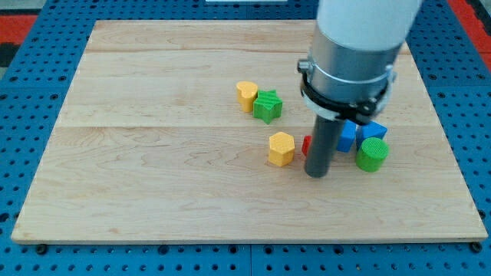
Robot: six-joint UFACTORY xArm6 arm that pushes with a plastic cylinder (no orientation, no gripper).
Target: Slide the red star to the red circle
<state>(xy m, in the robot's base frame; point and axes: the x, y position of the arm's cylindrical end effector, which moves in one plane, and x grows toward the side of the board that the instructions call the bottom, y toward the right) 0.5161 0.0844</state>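
Note:
My tip (pixel 316 174) rests on the wooden board (pixel 153 153) at centre right. A red block (pixel 306 144) shows only as a sliver at the rod's left edge, touching or nearly touching it; the rod hides its shape. I cannot tell whether it is the star or the circle, and no other red block is visible. The arm's body covers the board above the tip.
A yellow hexagon (pixel 281 149) lies just left of the tip. A yellow heart (pixel 246 94) and a green star (pixel 268 106) touch at upper centre. Blue blocks (pixel 349 136) (pixel 374 132) and a green cylinder (pixel 372 155) cluster right of the rod.

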